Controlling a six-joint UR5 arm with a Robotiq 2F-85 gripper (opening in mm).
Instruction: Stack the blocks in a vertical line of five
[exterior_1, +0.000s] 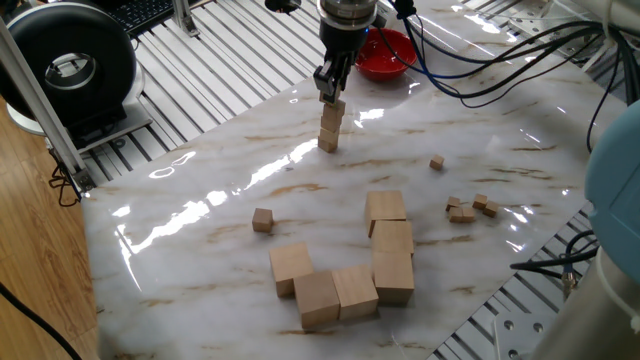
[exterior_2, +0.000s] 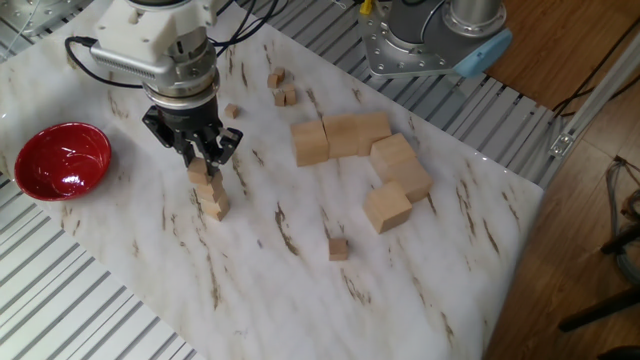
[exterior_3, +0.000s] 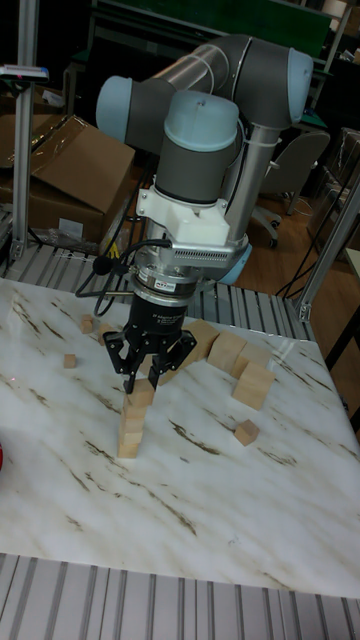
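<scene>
Gripper (exterior_3: 147, 377) directly above the stack of blocks (exterior_3: 133, 421) on the marble table (exterior_3: 230, 500), jaws fairly narrow, closed around the top block, stack leaning slightly, one loose block (exterior_1: 262, 220) well apart, large cubes (exterior_1: 345, 265) clustered beyond, red bowl (exterior_2: 59, 160) near the table edge.

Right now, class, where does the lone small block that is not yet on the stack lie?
In one fixed view the loose small block lies alone on the marble table, left of the large cubes and nearer the camera than the stack.

blocks (exterior_1: 329, 127) stacked below claw (exterior_1: 327, 88), lone block (exterior_1: 262, 220) well apart, near large cubes (exterior_1: 345, 270)
</scene>
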